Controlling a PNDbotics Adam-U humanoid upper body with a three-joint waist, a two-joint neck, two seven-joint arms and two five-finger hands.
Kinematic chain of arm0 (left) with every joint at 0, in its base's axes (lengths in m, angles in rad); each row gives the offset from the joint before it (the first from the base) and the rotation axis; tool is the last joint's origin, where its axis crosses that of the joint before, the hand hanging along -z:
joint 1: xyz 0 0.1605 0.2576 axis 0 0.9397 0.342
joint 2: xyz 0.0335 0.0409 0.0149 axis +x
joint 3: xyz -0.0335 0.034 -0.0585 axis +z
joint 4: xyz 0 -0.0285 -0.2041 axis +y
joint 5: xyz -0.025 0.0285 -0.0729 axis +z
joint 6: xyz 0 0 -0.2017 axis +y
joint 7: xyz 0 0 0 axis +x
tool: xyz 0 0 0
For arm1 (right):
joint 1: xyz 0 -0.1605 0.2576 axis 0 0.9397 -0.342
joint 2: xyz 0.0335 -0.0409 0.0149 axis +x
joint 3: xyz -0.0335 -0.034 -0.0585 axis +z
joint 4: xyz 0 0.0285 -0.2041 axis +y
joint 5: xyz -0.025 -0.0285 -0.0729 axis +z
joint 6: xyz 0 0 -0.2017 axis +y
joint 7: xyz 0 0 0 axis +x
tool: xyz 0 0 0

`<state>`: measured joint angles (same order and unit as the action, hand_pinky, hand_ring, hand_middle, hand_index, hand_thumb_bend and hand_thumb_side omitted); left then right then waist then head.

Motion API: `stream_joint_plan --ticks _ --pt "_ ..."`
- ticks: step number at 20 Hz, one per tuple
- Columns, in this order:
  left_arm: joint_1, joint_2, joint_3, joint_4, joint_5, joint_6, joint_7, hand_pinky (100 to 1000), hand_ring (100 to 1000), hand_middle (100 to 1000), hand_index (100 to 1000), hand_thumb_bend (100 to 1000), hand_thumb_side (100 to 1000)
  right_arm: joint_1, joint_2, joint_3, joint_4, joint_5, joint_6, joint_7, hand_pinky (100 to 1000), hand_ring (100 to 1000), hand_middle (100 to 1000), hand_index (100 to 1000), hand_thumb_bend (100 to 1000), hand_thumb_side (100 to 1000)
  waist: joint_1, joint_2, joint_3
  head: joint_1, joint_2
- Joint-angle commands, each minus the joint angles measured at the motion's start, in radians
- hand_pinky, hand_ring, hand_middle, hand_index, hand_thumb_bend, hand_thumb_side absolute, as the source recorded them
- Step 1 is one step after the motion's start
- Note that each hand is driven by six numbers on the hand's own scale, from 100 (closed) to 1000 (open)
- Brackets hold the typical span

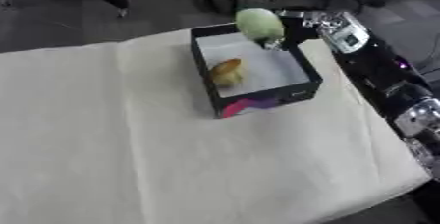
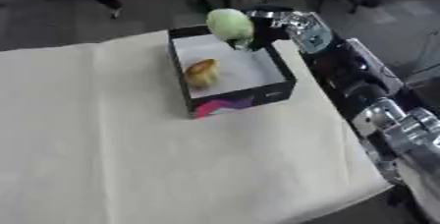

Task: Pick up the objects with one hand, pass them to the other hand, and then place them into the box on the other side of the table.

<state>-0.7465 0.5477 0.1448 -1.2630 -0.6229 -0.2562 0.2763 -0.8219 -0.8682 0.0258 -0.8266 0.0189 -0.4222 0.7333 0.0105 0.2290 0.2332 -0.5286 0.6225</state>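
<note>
While the right hand [image 1: 288,29] grips it, a pale green rounded object [image 1: 259,23] hangs above the box [image 1: 258,101].

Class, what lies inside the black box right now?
Inside the box lies a yellow-brown object on its pale floor. The green object, held by the right hand, hides the far corner.

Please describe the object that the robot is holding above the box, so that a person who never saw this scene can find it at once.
Start from the black open box with a white floor on the far right of the cream-covered table. Above its far corner, the right hand holds a pale green round object. Unlike the yellow-orange rounded object lying inside the box, it is green and held in the air.
</note>
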Motion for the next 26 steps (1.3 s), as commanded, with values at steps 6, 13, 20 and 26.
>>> stream_joint_plan --ticks 6,13,20,26 --pt "-0.01 0.05 0.017 -0.019 -0.002 0.011 0.009 827 749 704 764 497 295 -0.036 -0.047 -0.019 0.032 0.09 -0.256 -0.041 977 1000 842 1000 100 228 -0.001 -0.017 0.004 0.013 0.01" --pt "-0.009 0.05 0.02 -0.023 -0.006 0.017 0.016 827 748 701 764 501 291 -0.05 -0.045 -0.021 0.036 0.219 -0.389 -0.13 1000 1000 875 1000 100 256 -0.003 -0.019 0.005 0.015 0.015" --pt "-0.011 0.05 0.022 -0.026 -0.01 0.028 0.028 827 743 676 754 508 275 -0.076 -0.044 0.015 0.046 0.293 -0.443 -0.13 1000 1000 970 1000 237 663 -0.006 -0.022 0.01 0.01 0.022" --pt "-0.01 0.053 0.02 -0.026 -0.017 0.044 0.039 824 738 665 750 513 266 -0.125 -0.014 0.02 0.072 0.385 -0.484 -0.053 1000 1000 992 1000 295 684 -0.007 -0.026 0.009 0.008 0.027"
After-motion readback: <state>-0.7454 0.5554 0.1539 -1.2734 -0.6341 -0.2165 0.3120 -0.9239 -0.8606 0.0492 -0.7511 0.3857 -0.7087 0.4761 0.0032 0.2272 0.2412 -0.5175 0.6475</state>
